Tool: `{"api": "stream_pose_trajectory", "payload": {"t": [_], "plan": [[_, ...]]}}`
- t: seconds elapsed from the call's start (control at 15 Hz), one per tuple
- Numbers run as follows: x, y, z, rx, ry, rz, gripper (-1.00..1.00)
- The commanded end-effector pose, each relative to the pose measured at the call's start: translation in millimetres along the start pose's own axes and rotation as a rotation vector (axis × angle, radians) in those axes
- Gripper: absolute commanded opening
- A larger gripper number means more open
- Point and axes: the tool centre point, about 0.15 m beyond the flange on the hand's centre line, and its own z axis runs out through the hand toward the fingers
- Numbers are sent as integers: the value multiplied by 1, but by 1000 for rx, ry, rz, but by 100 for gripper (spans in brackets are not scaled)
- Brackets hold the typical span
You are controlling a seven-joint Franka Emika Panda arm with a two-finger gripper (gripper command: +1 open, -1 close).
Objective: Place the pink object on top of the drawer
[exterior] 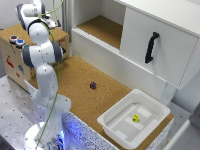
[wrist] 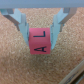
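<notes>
The pink object (wrist: 40, 40) is a pink block with black letters on its face. In the wrist view it sits between the two light blue fingers (wrist: 22, 24), which press on both of its sides, with a cork surface beneath. My gripper (wrist: 40, 38) is shut on it. In the exterior view the arm's hand (exterior: 50, 22) hangs at the far upper left, above the wooden box, and the pink object does not show there. The drawer (exterior: 170, 52), a large white cabinet with a black vertical handle (exterior: 151, 47), stands at the exterior view's upper right, well away from the gripper.
A wooden box with stickers (exterior: 14, 62) stands under the arm and carries round blue and red pieces (exterior: 16, 41). A small dark object (exterior: 93, 85) lies on the cork tabletop. A shallow white tub (exterior: 116, 106) holds a yellow cube (exterior: 135, 118). An open cork shelf (exterior: 105, 27) adjoins the cabinet.
</notes>
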Motion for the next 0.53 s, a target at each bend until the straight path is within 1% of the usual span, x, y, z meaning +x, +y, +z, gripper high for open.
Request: {"api": "stream_pose_trajectory", "payload": {"t": [0.0,0.07,0.13,0.2,0.27,0.33,0.4,0.47], "plan": [[37,-19,-2,12,-105,319,-100],[37,-25,-3,-120,-99,417,-100],[37,-25,-5,-73,-88,487,-100],[38,-26,-5,-152,-75,585,-100],[36,-19,-2,-157,-65,658,-100],[33,-7,3,-192,-74,726,-100],[30,7,5,-201,-74,765,-100],[29,14,6,-275,-80,785,-100]]}}
